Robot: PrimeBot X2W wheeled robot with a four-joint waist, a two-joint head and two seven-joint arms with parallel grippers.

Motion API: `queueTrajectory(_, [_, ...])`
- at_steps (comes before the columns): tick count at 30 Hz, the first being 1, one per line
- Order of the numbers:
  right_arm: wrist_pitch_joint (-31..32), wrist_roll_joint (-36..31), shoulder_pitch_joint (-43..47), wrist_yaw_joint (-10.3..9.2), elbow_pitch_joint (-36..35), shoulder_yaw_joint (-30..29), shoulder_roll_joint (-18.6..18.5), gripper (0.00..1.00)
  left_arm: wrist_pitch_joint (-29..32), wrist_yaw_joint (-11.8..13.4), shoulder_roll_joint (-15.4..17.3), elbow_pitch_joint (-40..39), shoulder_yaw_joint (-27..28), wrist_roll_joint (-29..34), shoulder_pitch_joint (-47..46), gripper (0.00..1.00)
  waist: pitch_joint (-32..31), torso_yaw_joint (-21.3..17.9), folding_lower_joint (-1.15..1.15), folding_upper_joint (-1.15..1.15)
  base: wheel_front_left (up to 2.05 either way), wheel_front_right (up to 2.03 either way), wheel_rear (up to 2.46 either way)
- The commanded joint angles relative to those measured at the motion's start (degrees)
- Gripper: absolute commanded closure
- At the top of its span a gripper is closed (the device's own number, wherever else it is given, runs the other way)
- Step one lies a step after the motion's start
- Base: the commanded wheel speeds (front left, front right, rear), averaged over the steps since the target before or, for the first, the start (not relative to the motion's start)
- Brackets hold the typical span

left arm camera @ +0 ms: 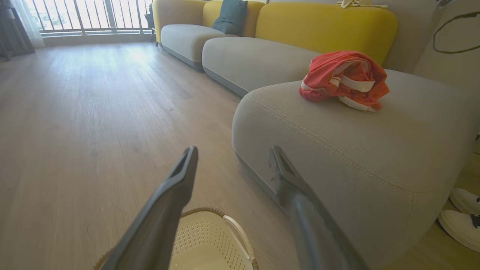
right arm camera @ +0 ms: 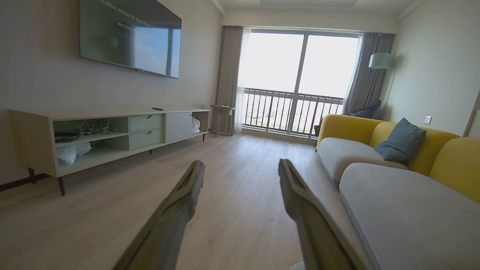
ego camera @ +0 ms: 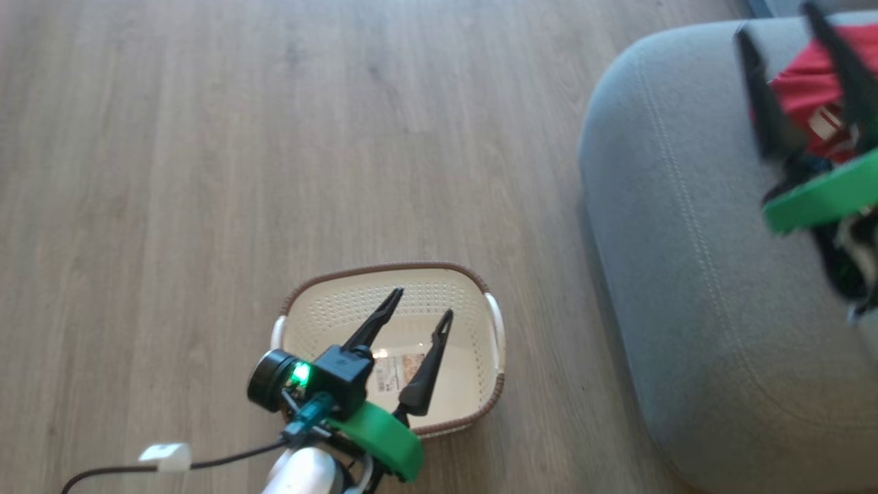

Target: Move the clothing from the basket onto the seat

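Hovering over the oval, perforated cream basket (ego camera: 343, 302) at six o'clock, the left hand (ego camera: 423, 302) is spread wide; the right hand (ego camera: 776, 20), also spread, hangs at two o'clock over the rounded grey fabric seat (ego camera: 686, 240). The left wrist view shows whole what the fingers (ego camera: 763, 103) half-hide from above: crumpled red clothing (left arm camera: 330, 69), white-trimmed, lying on the seat.

- Head view: high, looking steeply down on the floor (ego camera: 206, 137); basket (ego camera: 384, 266) at 6 o'clock, seat (ego camera: 686, 274) at 3 o'clock.
- Left wrist view: low, just above the basket, facing the near seat; clothing (left arm camera: 343, 80) at 1 o'clock; all three shared with the head view.
- Right wrist view: level, facing the far balcony window (right arm camera: 300, 63) at 12 o'clock; sofa (right arm camera: 345, 125) and teal cushion (right arm camera: 403, 144) shared with the left wrist view.
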Motion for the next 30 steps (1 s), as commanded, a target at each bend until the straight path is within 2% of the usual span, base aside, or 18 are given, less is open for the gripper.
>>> queueTrajectory(1, [-0.3, -2.7, 2.1, -0.02, -3.6, -1.7, 0.8, 0.0, -0.3, 0.6, -0.4, -2.4, 3.1, -0.7, -0.3, 0.0, -1.1, 1.6, 0.01, 0.0, 0.0, 0.0, 0.0])
queueTrajectory(6, [-0.3, -6.6, 9.9, -0.02, -7.9, -5.8, 6.8, 0.0, -0.3, 1.2, -0.4, -3.0, 6.2, -0.8, 0.5, 0.0, -2.6, 4.5, 0.01, 0.0, 0.0, 0.0, 0.0])
queueTrajectory(8, [-0.3, -7.5, 11.3, -0.02, -8.4, -6.2, 7.7, 0.0, -0.3, 1.4, -0.4, -3.1, 6.9, -0.8, 0.7, 0.0, -3.0, 5.1, 0.01, 0.0, 0.0, 0.0, 0.0])
queueTrajectory(16, [-0.3, -12.1, 20.3, -0.02, -10.0, -9.0, 15.1, 0.0, -0.3, 3.3, -0.4, -4.0, 13.9, -0.4, 3.3, 0.0, -5.4, 9.4, 0.01, 0.0, 0.0, 0.0, 0.0])
queueTrajectory(22, [-0.3, -15.2, 25.5, -0.02, -10.0, -10.7, 19.0, 0.0, -0.3, 5.5, -0.4, -5.0, 17.1, -1.0, 5.4, 0.0, -6.5, 11.5, 0.01, 0.0, 0.0, 0.0, 0.0])
queueTrajectory(30, [-0.3, -19.3, 29.9, -0.02, -9.9, -12.4, 21.0, 0.0, -0.3, 7.1, -0.4, -5.3, 19.3, 1.0, 7.6, 0.0, -7.2, 13.3, 0.01, 0.0, 0.0, 0.0, 0.0])
